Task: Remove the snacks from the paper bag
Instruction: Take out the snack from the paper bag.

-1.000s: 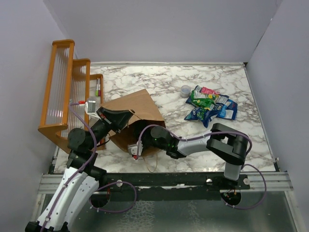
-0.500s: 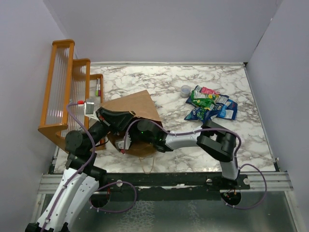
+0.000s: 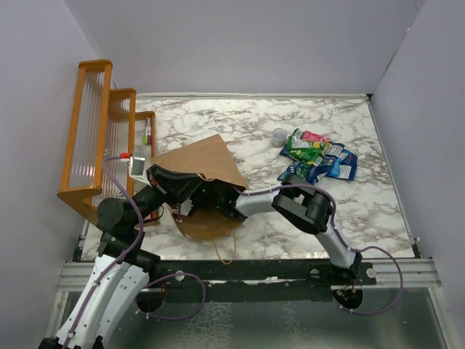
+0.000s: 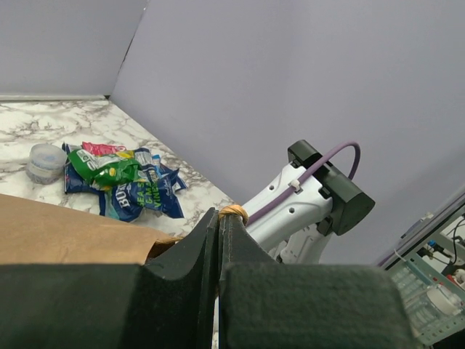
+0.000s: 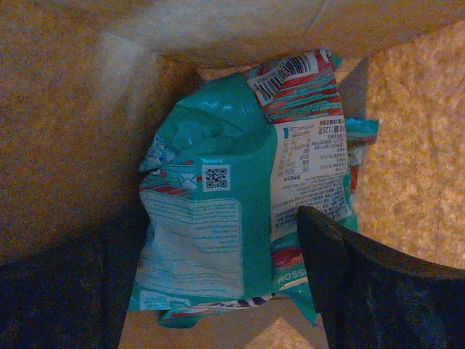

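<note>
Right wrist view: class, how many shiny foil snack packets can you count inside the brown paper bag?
1 for certain: a teal foil snack packet lying inside the brown kraft paper bag, between the open right hand's fingers. Edges beneath it may belong to another.

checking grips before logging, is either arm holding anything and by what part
Left arm's jaws pinch the paper bag by its twisted handle. Right arm's jaws stand open around a teal snack packet inside the bag, holding nothing.

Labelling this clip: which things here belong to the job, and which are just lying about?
Job: paper bag, teal packet inside it, snack pile, left gripper, right gripper.
Lying about: orange rack, clear cup.
</note>
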`<control>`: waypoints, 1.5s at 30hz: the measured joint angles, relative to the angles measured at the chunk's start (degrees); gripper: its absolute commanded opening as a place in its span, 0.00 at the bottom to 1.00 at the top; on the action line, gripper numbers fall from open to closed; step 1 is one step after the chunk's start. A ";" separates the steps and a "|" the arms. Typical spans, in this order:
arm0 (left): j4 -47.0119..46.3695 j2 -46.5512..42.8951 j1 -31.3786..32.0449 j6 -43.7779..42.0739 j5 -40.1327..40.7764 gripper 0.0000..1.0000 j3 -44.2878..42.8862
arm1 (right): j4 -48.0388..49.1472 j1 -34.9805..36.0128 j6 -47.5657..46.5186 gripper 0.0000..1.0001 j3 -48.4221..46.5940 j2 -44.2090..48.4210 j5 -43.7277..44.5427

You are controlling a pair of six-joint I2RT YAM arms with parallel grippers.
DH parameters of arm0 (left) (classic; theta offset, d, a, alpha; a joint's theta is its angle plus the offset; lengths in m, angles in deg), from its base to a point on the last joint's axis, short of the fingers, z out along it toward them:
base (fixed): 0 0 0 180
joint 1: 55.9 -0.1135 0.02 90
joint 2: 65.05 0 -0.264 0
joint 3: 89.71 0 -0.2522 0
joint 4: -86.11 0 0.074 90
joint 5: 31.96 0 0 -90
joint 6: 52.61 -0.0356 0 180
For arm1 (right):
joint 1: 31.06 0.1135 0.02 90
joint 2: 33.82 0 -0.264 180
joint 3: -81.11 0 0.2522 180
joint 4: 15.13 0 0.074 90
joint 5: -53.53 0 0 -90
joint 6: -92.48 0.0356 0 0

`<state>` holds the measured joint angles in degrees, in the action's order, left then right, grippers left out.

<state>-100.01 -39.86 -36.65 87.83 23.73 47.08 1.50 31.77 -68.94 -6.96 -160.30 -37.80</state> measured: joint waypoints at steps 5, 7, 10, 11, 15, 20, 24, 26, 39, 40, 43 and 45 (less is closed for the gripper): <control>2.47 -0.87 0.00 -1.33 -0.04 0.00 0.00 | -0.07 -0.98 1.33 0.50 -0.63 -0.70 -0.02; 3.45 -1.14 0.00 -2.03 0.00 0.00 -0.02 | -0.09 -1.18 1.75 0.38 -0.61 -0.70 -0.02; 4.68 -1.42 0.00 -2.64 0.09 0.00 -0.02 | 0.83 -1.36 2.32 0.27 -0.26 -0.68 -0.07; 5.01 -1.49 0.00 -2.82 0.20 0.00 -0.02 | 1.11 -1.36 2.38 0.23 0.04 -0.59 -0.07; 6.10 -1.81 0.00 -3.69 1.31 0.00 -0.02 | 1.92 -1.40 3.48 0.14 3.78 1.86 -0.17; 8.63 -2.75 0.00 -4.92 3.82 0.00 -0.02 | 0.87 -1.25 6.32 0.10 9.35 8.48 -1.14; 9.81 -3.19 0.00 -5.25 6.64 0.00 -0.02 | 0.39 -0.70 8.90 0.08 13.46 14.43 -1.51; 10.36 -3.30 0.00 -5.25 8.15 0.00 -0.02 | 0.22 0.04 10.56 0.06 16.39 18.16 -2.08; 13.42 -3.10 0.00 -6.23 15.69 0.00 -0.02 | -5.22 2.75 22.16 0.02 33.59 50.16 -11.96; 13.75 -3.08 0.00 -6.36 16.13 0.00 -0.02 | -5.77 2.75 22.99 0.01 34.60 53.29 -13.11; 14.45 -2.99 0.00 -6.80 17.31 0.00 -0.02 | -7.93 2.75 25.42 0.01 36.85 63.08 -16.85; 14.84 -2.86 0.00 -7.13 17.88 0.00 -0.02 | -9.90 2.75 27.21 0.01 37.29 68.89 -19.37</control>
<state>-85.17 -42.72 -36.65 80.70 41.61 47.06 -8.40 34.52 -41.73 30.33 -91.40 -57.16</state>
